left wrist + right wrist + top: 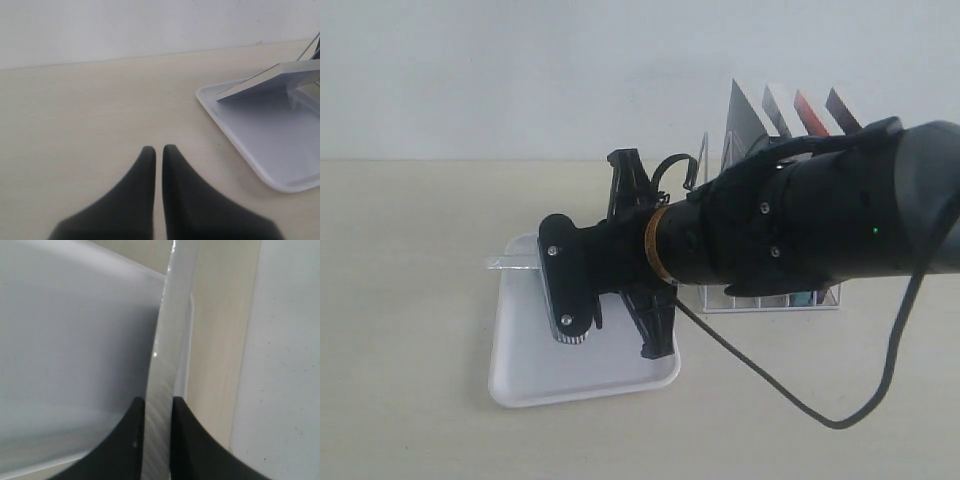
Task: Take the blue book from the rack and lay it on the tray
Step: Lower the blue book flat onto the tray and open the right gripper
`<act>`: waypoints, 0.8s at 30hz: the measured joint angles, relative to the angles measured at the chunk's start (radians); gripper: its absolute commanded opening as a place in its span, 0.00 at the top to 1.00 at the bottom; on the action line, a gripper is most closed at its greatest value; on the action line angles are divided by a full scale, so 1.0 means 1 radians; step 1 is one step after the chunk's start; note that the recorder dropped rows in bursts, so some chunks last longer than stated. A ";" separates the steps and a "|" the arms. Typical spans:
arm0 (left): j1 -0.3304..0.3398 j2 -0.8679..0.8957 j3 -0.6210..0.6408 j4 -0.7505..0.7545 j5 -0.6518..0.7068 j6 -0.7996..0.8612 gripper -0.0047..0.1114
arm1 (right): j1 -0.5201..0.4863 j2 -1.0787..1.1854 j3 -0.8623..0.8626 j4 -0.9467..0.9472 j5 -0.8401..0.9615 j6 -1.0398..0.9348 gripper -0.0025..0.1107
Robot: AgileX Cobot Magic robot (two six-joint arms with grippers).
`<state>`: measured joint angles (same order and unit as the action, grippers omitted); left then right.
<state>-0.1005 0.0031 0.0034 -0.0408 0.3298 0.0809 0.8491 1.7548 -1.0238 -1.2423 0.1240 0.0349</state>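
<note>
My right gripper [555, 275] reaches across over the tray [580, 372] and is shut on a thin book [510, 262] that I see edge-on. Its pale page edge [167, 340] runs between the two fingers. In the left wrist view the book [295, 75] hangs tilted above the white tray [260, 140], one end low near the rim. Only pale faces show, so no blue cover or moon is visible. The white wire rack [770, 306] stands behind the right arm. My left gripper [158, 149] is shut on nothing, low over the bare table to the left of the tray.
Other books [810, 110] lean in the rack, their top corners showing above the right arm. A black cable [800, 405] loops from the arm onto the table in front of the rack. A pale wall closes off the back.
</note>
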 measured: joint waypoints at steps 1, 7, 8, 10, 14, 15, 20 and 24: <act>0.000 0.000 0.000 0.000 0.000 0.000 0.92 | 0.000 0.000 0.000 -0.002 -0.002 0.000 0.98; 0.000 0.000 0.000 0.000 0.000 0.000 0.92 | -0.032 0.000 0.000 -0.004 -0.053 0.002 0.95; 0.000 0.000 0.000 0.000 0.000 0.000 0.92 | -0.039 0.000 0.000 -0.004 -0.062 0.002 0.94; 0.000 0.000 0.000 0.000 0.000 0.000 0.92 | -0.046 0.000 0.000 -0.004 -0.066 0.004 0.91; 0.000 0.000 0.000 0.000 0.000 0.000 0.92 | -0.049 0.000 0.000 -0.004 -0.077 0.006 0.86; 0.000 0.000 0.000 0.000 0.000 0.000 0.92 | -0.050 0.000 0.000 -0.004 -0.077 0.006 0.85; 0.000 0.000 0.000 0.000 0.000 0.000 0.92 | -0.050 0.002 0.000 0.018 -0.089 0.012 0.79; 0.000 0.000 0.000 0.000 0.000 0.000 0.92 | -0.050 0.005 0.000 0.027 -0.094 0.051 0.61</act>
<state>-0.1005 0.0031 0.0034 -0.0408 0.3298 0.0809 0.7988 1.7600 -1.0238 -1.2152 0.0304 0.0855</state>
